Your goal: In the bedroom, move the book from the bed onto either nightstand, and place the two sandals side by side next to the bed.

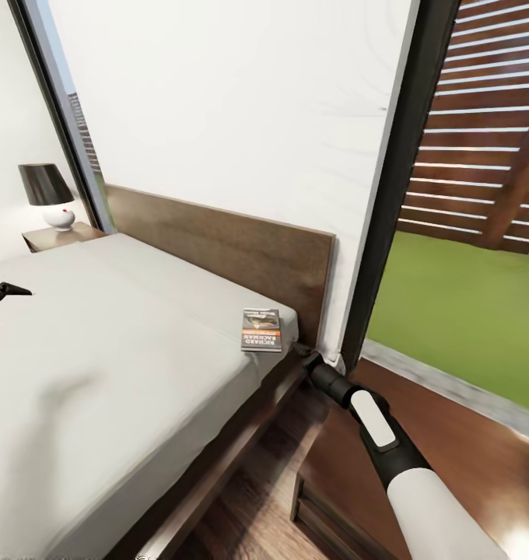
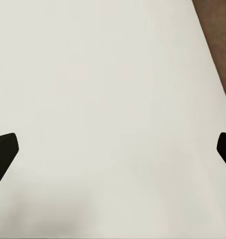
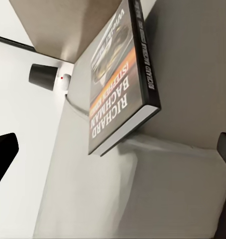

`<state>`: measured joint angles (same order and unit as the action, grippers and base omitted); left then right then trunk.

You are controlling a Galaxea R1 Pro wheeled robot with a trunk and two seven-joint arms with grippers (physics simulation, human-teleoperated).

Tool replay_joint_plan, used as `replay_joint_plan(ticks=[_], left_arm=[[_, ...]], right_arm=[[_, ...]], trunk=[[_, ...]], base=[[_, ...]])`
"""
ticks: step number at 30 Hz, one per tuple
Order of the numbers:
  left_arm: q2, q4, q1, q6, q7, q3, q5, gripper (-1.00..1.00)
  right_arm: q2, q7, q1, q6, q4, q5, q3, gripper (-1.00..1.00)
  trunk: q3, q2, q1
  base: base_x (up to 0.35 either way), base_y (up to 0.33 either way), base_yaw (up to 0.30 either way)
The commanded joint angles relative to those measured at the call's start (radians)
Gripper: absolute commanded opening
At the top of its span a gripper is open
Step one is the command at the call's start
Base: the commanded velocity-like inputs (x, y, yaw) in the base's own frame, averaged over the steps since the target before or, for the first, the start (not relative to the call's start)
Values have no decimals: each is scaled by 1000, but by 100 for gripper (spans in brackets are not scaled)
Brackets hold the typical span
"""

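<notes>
1. Head view. The book (image 1: 261,330) lies flat on the bed (image 1: 101,373), at the mattress corner nearest the headboard (image 1: 233,249) and close to the mattress edge. My right arm (image 1: 389,443) reaches toward that corner; its tip sits low beside the bed frame, just beside the book's corner of the mattress, and its fingers cannot be made out here. My left fingers (image 1: 0,299) hang over the mattress at the frame's left edge, well apart from the book. One nightstand (image 1: 58,236) stands beyond the far side of the bed and carries a lamp (image 1: 48,194) with a dark shade. Another nightstand (image 1: 436,467) sits below my right arm, beside the bed. A dark-framed window (image 1: 467,233) shows grass and a slatted wall outside.

2. Left wrist view. My left fingers (image 2: 113,149) are spread wide, with one tip at each side edge of the picture. Plain pale mattress lies between them; nothing is held.

3. Right wrist view. My right fingers (image 3: 113,149) are spread wide, with nothing between the tips. The book (image 3: 120,79) lies ahead of them, overhanging the mattress edge, its spine and the lettering "RICHARD BACHMAN" visible. The fingers do not touch it. The lamp (image 3: 48,77) shows beyond.
</notes>
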<state>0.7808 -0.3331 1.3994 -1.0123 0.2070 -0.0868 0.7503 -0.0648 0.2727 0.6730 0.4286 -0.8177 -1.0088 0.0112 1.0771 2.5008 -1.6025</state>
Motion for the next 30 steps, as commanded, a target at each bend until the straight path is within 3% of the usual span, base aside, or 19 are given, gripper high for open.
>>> replay_joint_plan(ticks=[1,12,23,30], left_arm=[[2,1,1,0,9,-8,-5,100],[2,9,1,0,10,-8,-56,100],[2,10,1,0,11,-8,-65,100],[2,11,1,0,11,-8,-66,100]], right_arm=[[0,0,1,4,0,-5,0,100],[0,0,0,4,0,-6,-2,100],[3,0,0,4,3,-7,-4,100],[3,0,1,4,20,-5,-33,100]], trunk=[[1,0,0],[1,0,0],[1,0,0],[1,0,0]], base=[[0,0,158],[0,0,127],[0,0,23],[0,0,2]])
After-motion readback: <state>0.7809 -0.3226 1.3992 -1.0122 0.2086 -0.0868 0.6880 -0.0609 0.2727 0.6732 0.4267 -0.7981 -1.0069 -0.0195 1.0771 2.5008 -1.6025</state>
